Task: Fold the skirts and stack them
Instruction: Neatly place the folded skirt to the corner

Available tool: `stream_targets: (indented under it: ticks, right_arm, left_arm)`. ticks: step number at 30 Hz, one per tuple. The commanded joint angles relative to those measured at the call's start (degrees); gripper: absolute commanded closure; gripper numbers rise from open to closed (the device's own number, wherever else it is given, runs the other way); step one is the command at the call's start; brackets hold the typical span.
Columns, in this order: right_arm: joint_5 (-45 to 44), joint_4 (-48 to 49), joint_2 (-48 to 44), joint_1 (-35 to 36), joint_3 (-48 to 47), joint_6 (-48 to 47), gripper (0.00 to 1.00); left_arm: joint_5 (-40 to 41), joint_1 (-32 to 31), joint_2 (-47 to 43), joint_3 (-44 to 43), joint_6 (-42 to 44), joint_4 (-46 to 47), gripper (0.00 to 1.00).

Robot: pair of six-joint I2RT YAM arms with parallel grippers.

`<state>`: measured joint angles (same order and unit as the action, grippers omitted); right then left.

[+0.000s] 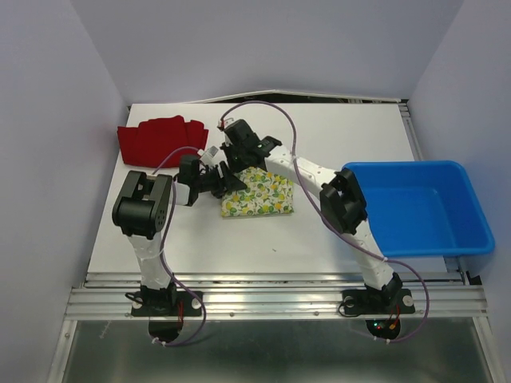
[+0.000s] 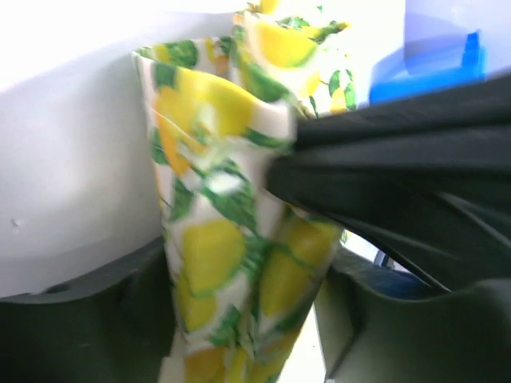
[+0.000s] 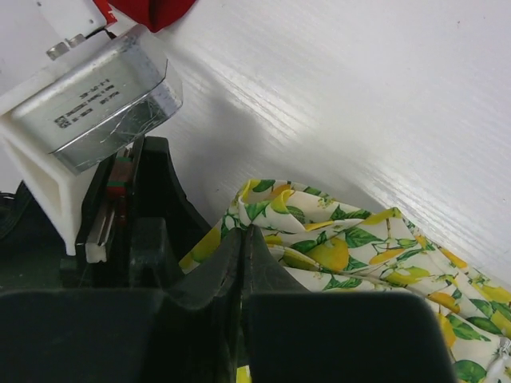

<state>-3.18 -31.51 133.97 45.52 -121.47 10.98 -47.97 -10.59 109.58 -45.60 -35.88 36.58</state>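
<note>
The lemon skirt (image 1: pixel 259 194), partly folded mid-counter (image 1: pixel 239 247), is pinched at its far left corner by the right gripper's (image 3: pixel 243 235) clenched jaws. The raised fold is straddled by the left gripper's (image 2: pixel 243 319) jaws, though a firm clamp cannot be confirmed. The red skirt (image 1: pixel 160 137) is seen folded at the counter's far left corner, so folding is judged under way and stacking undone.

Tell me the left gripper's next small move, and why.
Probably close the left gripper on the lemon skirt. A raised fold of it stands between the left fingers, which look apart, while the right gripper is shut on the same cloth close by. Closing would likely give both arms a hold for folding.
</note>
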Motion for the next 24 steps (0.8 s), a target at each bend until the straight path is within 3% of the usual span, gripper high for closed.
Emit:
stream_targets:
  ticks: [1, 3, 4, 5, 6, 7, 9, 10, 13, 17, 24]
  right_arm:
    - [-1.04, 1.71, -4.16, -0.17, -3.16, 1.15, 0.99]
    - [-1.74, 1.80, -4.07, -0.69, -3.33, 1.15, 0.96]
    - [-2.96, 1.89, -4.07, -0.69, -3.42, 0.80, 0.88]
    - [-3.67, 2.15, -4.24, -0.69, -3.51, -0.34, 0.73]
    - [-4.37, 2.06, -4.25, -1.30, -3.77, -0.96, 0.66]
    - [-6.21, 2.32, -4.42, -2.09, -3.77, -1.92, 0.47]
    - [-8.15, 2.50, -5.29, -3.41, -3.60, -2.54, 0.36]
    - [-8.59, 2.50, -6.08, -5.16, -3.25, -2.63, 0.22]
    - [-9.30, 2.50, -7.93, -8.07, -1.68, -3.42, 0.00]
    - [-10.27, 2.59, -11.53, -12.55, 1.67, -5.44, 0.00]
    - [-10.00, 2.50, -17.42, -17.04, 8.25, -7.20, 0.00]
  left_arm:
    - [5.86, -0.49, 3.36, 0.08, 1.51, -5.98, 0.47]
    - [6.13, -0.48, 2.92, -0.10, 2.47, -7.22, 0.59]
    - [6.30, -0.48, 2.31, -0.45, 3.26, -9.57, 0.72]
    - [7.17, -0.48, 1.96, -1.76, 4.31, -11.42, 0.79]
    - [8.58, -0.57, 1.52, -2.90, 5.89, -14.14, 0.89]
    - [12.77, -0.57, 0.64, -5.87, 9.65, -20.69, 1.00]
    - [16.39, -0.49, 0.28, -9.39, 13.88, -27.05, 1.00]
    - [19.20, -0.48, 0.63, -13.77, 18.26, -33.00, 1.00]
    - [23.42, -0.66, 1.25, -20.56, 23.12, -40.60, 1.00]
    - [30.46, -0.14, 3.44, -33.37, 30.94, -50.80, 1.00]
    - [30.13, 4.43, 7.22, -51.06, 38.94, -59.69, 1.00]
